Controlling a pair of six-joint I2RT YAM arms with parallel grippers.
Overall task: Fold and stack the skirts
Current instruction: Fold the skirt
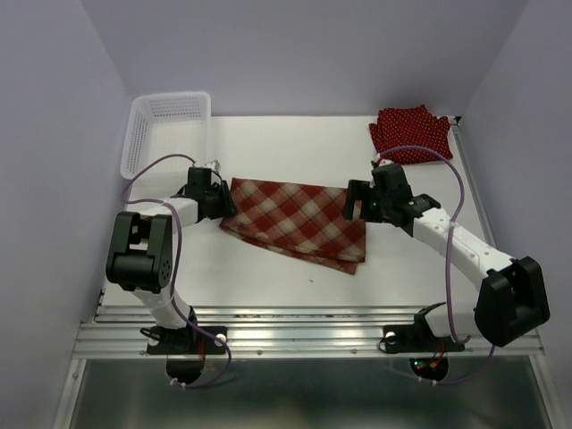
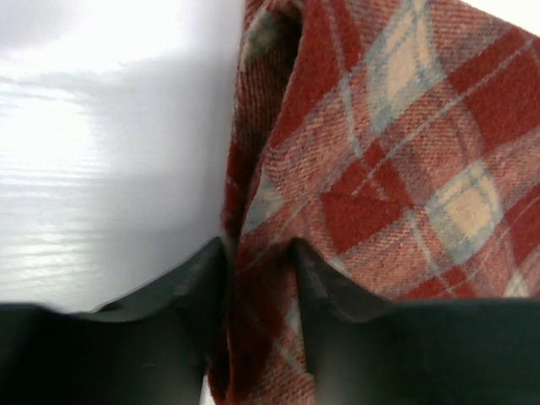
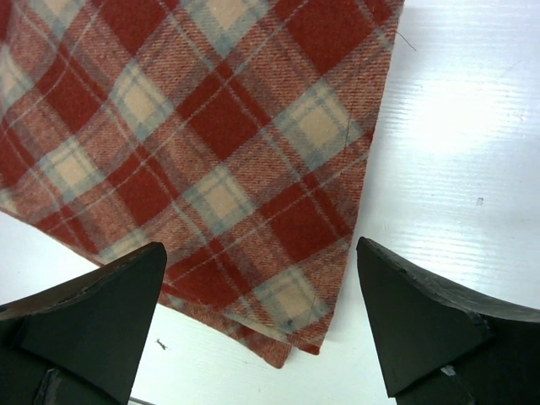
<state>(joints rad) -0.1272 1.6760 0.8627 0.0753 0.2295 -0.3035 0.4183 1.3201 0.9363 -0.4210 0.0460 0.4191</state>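
Note:
The red-and-cream plaid skirt [image 1: 298,222] lies folded on the white table, mid-centre. My left gripper [image 1: 223,198] is shut on its left edge; in the left wrist view the cloth [image 2: 380,152] is pinched between the two dark fingers [image 2: 190,291]. My right gripper [image 1: 356,204] is open and empty, hovering over the skirt's right corner [image 3: 278,329], jaws wide apart either side of it. A dark red polka-dot skirt [image 1: 409,133] lies folded at the back right. The other polka-dot skirt is not separately visible.
A white plastic lattice basket [image 1: 166,132] stands at the back left corner. The table's front edge has a metal rail [image 1: 304,326]. Lilac walls close in on the left, back and right.

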